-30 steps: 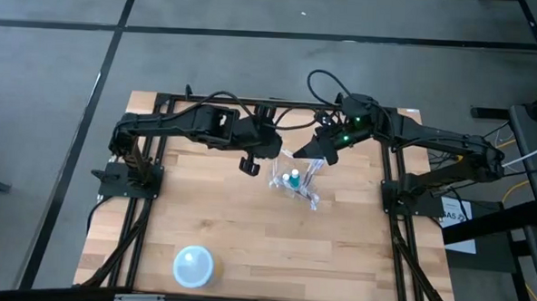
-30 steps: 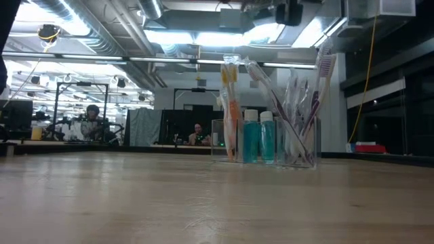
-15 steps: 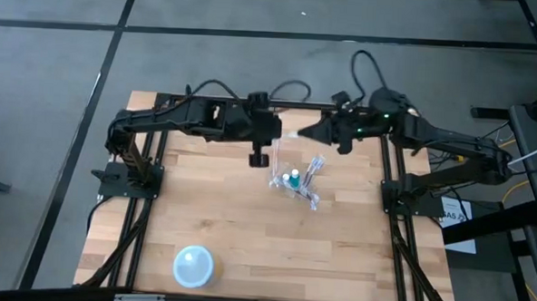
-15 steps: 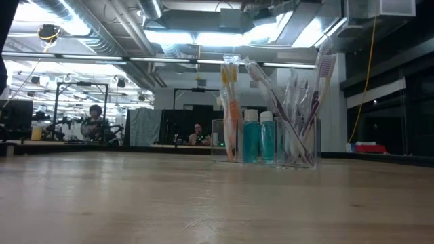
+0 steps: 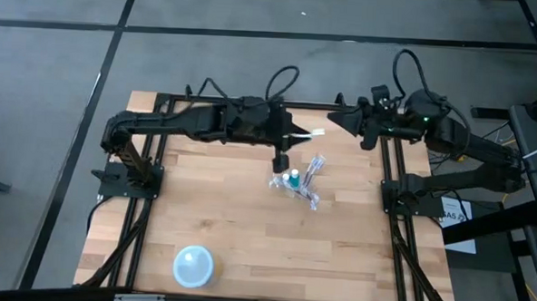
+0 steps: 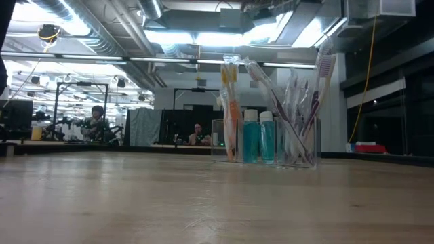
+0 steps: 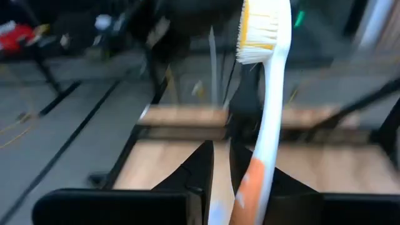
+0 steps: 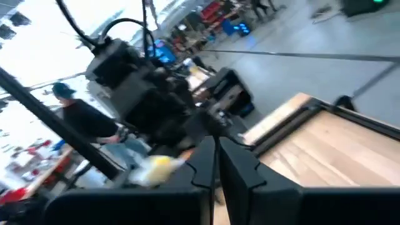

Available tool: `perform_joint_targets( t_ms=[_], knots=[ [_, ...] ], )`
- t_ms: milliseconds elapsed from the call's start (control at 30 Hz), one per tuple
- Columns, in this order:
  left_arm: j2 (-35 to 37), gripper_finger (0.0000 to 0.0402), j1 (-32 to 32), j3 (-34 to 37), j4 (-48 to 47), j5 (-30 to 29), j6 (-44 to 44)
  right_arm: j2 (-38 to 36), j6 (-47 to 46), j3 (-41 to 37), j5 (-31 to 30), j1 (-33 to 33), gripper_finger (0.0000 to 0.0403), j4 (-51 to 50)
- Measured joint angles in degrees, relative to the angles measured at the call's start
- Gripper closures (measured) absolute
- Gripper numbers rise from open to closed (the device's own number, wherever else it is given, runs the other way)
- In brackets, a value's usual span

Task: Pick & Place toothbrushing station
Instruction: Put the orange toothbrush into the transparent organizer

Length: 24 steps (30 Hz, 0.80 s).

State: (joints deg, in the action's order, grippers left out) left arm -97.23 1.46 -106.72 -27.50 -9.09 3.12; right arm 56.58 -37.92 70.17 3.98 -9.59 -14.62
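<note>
the left gripper (image 5: 284,157) hangs over the far middle of the wooden table (image 5: 247,231), just above the clear plastic cup (image 5: 296,185). from its own wrist camera, its two dark fingers (image 7: 190,178) are pressed on a white toothbrush with an orange grip (image 7: 265,106), and the brush sticks up past them with its bristles at the far end. from above, that same brush pokes out sideways from the gripper, over the back part of the table. the cup stands a bit behind the middle of the table. in the low view it is upright and see-through, with more toothbrushes (image 6: 230,108) leaning in it, some with orange on them and some with purple (image 6: 313,102). two teal bottles stand inside the cup too, and they show side by side through the plastic. from above i see the teal spot (image 5: 293,180) in the middle of the cup and the brushes fanning out around it. the right gripper (image 5: 336,123) is up by the far right corner of the table, well apart from the cup. in its wrist view the two fingers (image 8: 203,164) look close together with only a thin gap and nothing between them. a pale blue round bowl (image 5: 193,266) sits alone at the near left part of the table, far from the cup. in the room behind the table, a person (image 6: 95,122) is at a desk far away.
</note>
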Motion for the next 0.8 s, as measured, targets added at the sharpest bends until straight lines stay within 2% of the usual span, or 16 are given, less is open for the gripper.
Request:
perform_joint_targets(
  t_ms=[200,367,500,600,700,800],
  knots=[
    [3.2,0.0358,-0.2,15.7,30.6,4.9,-7.8,-3.6,0.0,0.0,-7.3,1.3,0.0374,-11.9],
    [5.6,0.0358,2.2,34.7,64.0,6.4,-18.0,-5.9,-0.8,0.0,-11.9,4.3,0.0374,-16.2],
    [3.6,0.0358,2.0,47.0,89.4,5.6,-22.3,-7.0,-2.2,0.0,-14.3,6.5,0.0373,-17.7],
    [0.3,0.0358,0.7,52.0,103.7,4.8,-21.4,-7.2,-3.6,0.0,-15.4,7.6,0.0373,-18.8],
    [-5.3,0.0358,0.2,54.1,115.9,2.9,-21.0,-7.2,-3.9,0.0,-15.5,8.0,0.0373,-19.7],
    [-10.9,0.0358,0.6,54.3,116.6,0.7,-22.2,-6.8,-3.9,0.0,-14.3,8.4,0.0373,-19.6]
  ],
)
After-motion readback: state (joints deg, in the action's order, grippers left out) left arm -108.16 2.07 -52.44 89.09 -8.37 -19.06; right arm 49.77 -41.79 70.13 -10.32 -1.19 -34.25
